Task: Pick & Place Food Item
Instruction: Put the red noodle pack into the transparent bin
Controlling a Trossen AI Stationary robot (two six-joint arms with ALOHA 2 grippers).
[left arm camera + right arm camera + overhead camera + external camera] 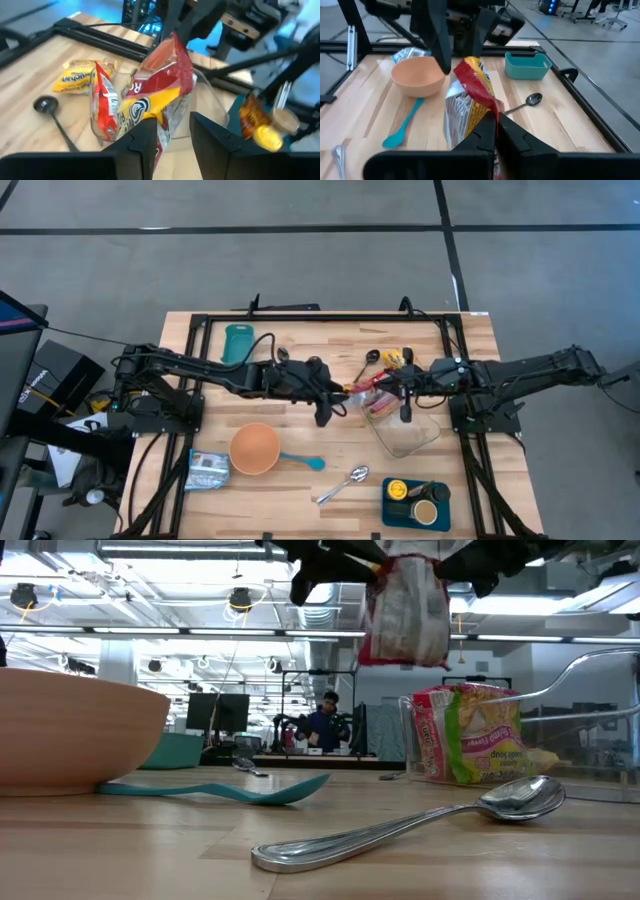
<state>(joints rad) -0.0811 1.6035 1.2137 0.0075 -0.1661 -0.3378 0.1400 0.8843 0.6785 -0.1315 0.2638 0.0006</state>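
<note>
A snack packet (470,107) hangs in the air between the two arms, above the tabletop (300,485) beside the clear container (408,432). The right gripper (496,125) is clamped on its edge; the left gripper (172,132) has its fingers apart around the other end. The pick looks done and the placing is left. Counted: one orange bowl (254,448), one teal spoon (304,462), one metal spoon (345,484), one more packet in the container and one behind it.

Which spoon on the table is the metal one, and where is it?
The silver metal spoon lies bare on the wood near the front edge, right of the orange bowl. The teal spoon is plastic, touching the bowl; the black spoon lies at the back.
</note>
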